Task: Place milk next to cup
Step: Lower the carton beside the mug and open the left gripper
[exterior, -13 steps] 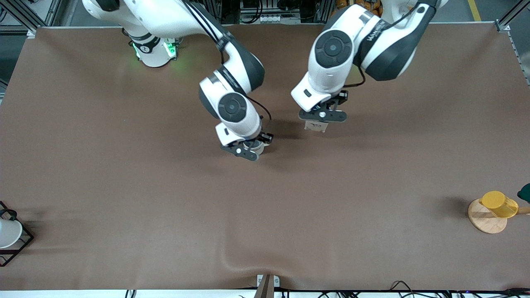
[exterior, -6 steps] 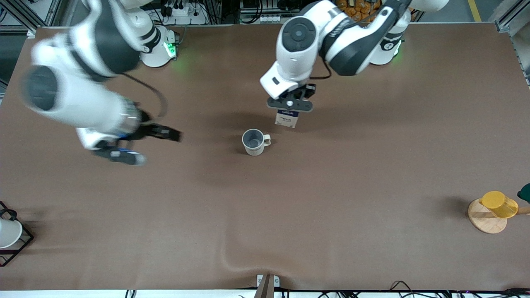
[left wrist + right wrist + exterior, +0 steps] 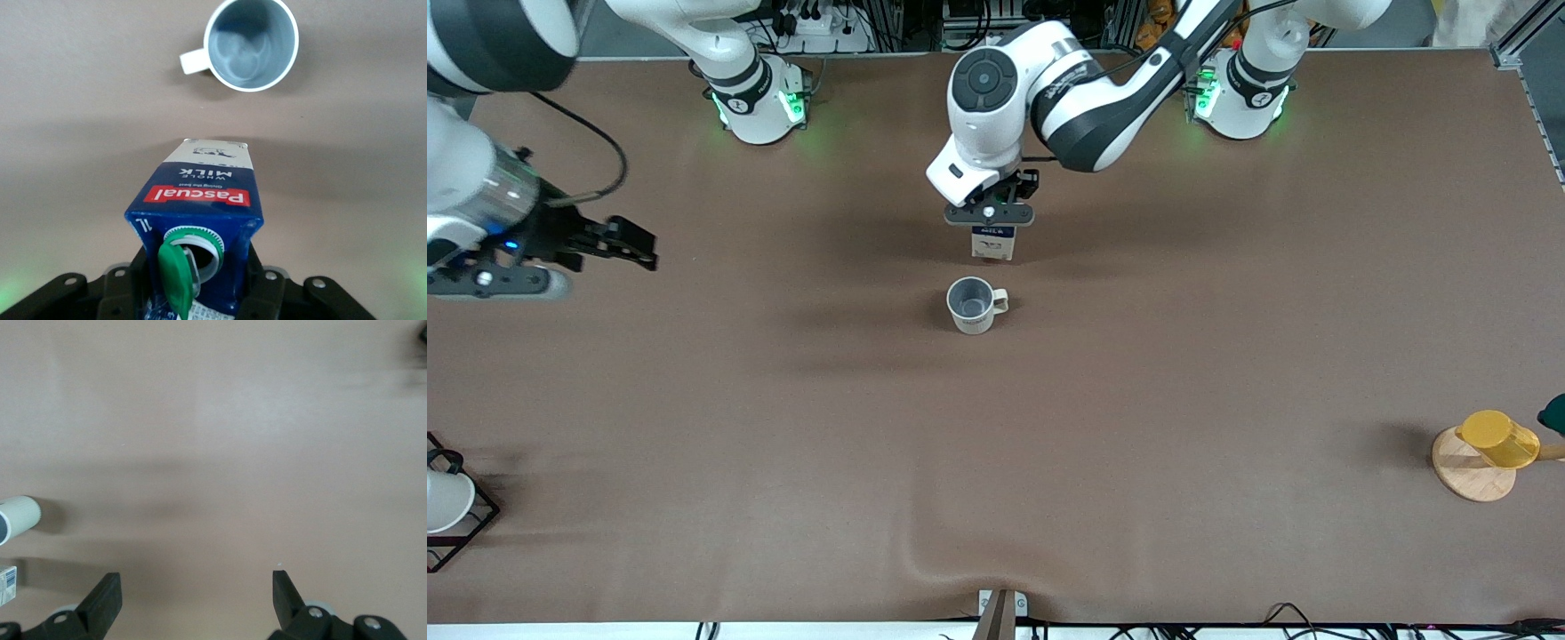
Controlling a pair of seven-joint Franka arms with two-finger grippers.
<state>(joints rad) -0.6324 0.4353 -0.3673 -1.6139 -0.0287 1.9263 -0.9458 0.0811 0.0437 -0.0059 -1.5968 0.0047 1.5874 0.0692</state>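
The milk (image 3: 992, 242), a blue-and-white carton with a red label and a flipped-open green cap, hangs upright in my left gripper (image 3: 991, 214), which is shut on its top. In the left wrist view the milk (image 3: 200, 200) fills the space between the jaws of the left gripper (image 3: 193, 293). The carton is low over bare table close to the cup (image 3: 971, 304), on the side toward the robots' bases. The cup (image 3: 250, 43) stands upright and free, cream-white with a grey inside. My right gripper (image 3: 591, 265) is open and empty over the right arm's end of the table (image 3: 195, 593).
A yellow cup (image 3: 1498, 438) lies on a round wooden disc (image 3: 1463, 476) near the left arm's end, with a dark green object (image 3: 1554, 413) beside it. A white cup in a black wire rack (image 3: 445, 502) sits at the right arm's end. The brown cloth has a wrinkle (image 3: 925, 556) near the front edge.
My right gripper let go of the cup, opened and swung away toward its end of the table. My left gripper carried the milk across toward the cup.
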